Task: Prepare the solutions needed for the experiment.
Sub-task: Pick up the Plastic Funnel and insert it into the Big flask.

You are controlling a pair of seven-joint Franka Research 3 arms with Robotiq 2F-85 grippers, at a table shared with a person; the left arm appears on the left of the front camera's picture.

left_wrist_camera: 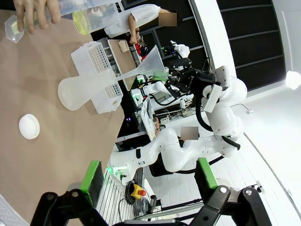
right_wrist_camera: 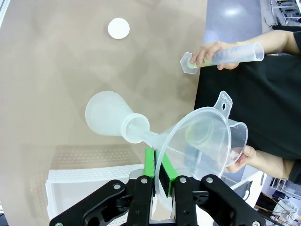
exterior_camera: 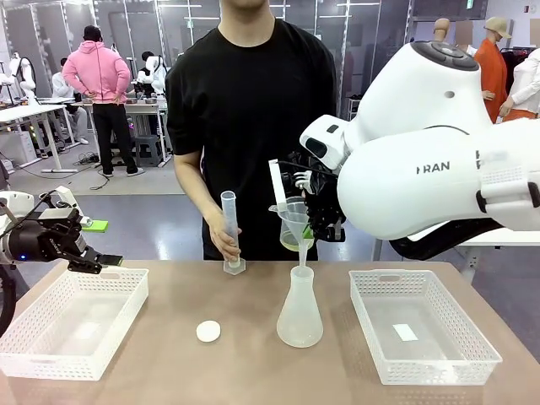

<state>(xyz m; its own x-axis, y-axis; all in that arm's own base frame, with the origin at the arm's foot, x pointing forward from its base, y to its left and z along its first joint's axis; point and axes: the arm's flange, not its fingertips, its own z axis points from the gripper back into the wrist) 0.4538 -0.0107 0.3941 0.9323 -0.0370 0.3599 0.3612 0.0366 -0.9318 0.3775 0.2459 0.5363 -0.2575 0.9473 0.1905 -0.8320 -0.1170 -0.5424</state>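
Half done at best, judging by the flask (exterior_camera: 299, 319) looking almost empty at lower centre. Pinching the funnel (exterior_camera: 296, 223) by its rim in the narrow-set right gripper (right_wrist_camera: 158, 165), stem sitting in the flask's neck. A person holding a beaker (right_wrist_camera: 239, 134) of the pale yellow-green solution (exterior_camera: 290, 243) upright behind that funnel, mid-frame, in one hand (right_wrist_camera: 242, 157); steadying a measuring cylinder (exterior_camera: 229, 221) with the other hand (exterior_camera: 224, 242). Holding the left gripper (exterior_camera: 103, 263) wide open above the left basket (exterior_camera: 51, 359). Finishing the pour probably left to do.
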